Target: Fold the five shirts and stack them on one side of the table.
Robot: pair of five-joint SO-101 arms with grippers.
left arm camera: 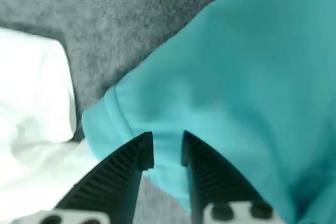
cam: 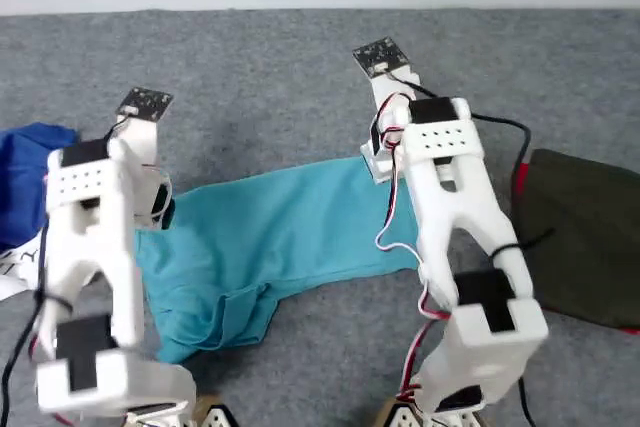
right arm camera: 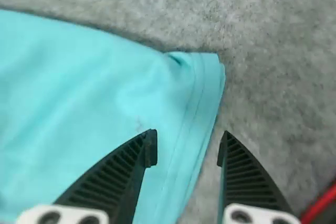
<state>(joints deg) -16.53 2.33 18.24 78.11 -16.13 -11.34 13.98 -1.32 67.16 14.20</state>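
Note:
A teal shirt [cam: 270, 227] lies spread across the middle of the grey table, its near left part bunched into folds. My left gripper [left arm camera: 168, 148] is at the shirt's left edge, its fingers close together over the teal cloth near the hem [left arm camera: 236, 77], with nothing pinched between them yet. In the high view that gripper [cam: 160, 202] sits mostly under its arm. My right gripper [right arm camera: 186, 148] hovers open over the shirt's far right corner [right arm camera: 199, 72], one finger over the cloth and one over bare table. In the high view it is at the shirt's right end [cam: 378, 157].
A blue shirt [cam: 25, 177] is heaped at the far left, with a white shirt [cam: 15, 267] in front of it and close to the left gripper [left arm camera: 31, 103]. A dark olive shirt [cam: 585, 237] lies flat at the right. Bare grey table [cam: 250, 77] stretches behind.

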